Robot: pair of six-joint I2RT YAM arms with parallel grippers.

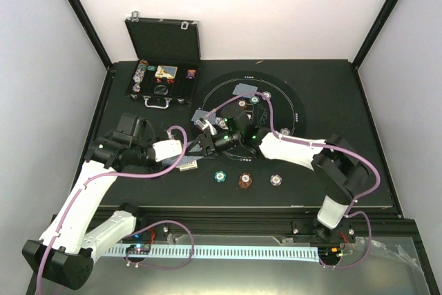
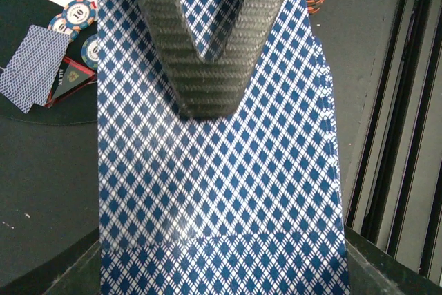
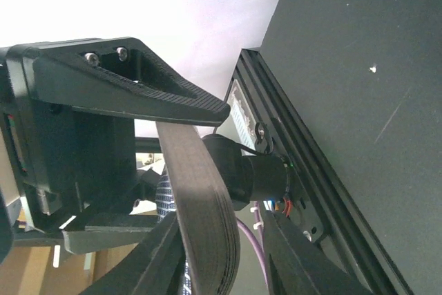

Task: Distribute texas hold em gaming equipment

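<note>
A thick deck of blue-backed cards [image 2: 221, 191] fills the left wrist view. My left gripper [image 2: 221, 271] is shut on its sides, and the deck bends edge-on in the right wrist view [image 3: 204, 219]. My right gripper [image 3: 221, 267] is open around the deck: one finger [image 2: 207, 67] lies on the top card and the other stands apart. In the top view both grippers, left [image 1: 184, 159] and right [image 1: 201, 148], meet at the deck [image 1: 188, 164]. Teal [image 1: 220, 175], red-brown [image 1: 244, 180] and white [image 1: 276, 179] chips lie in a row in front.
The open black case [image 1: 162, 67] stands at the back left. On the round black mat [image 1: 298, 112] lie face-down cards [image 1: 245, 89] and chips [image 1: 265, 94]. The left wrist view shows a face-down card [image 2: 31, 67], a red triangle marker [image 2: 69, 81] and chips [image 2: 72, 18].
</note>
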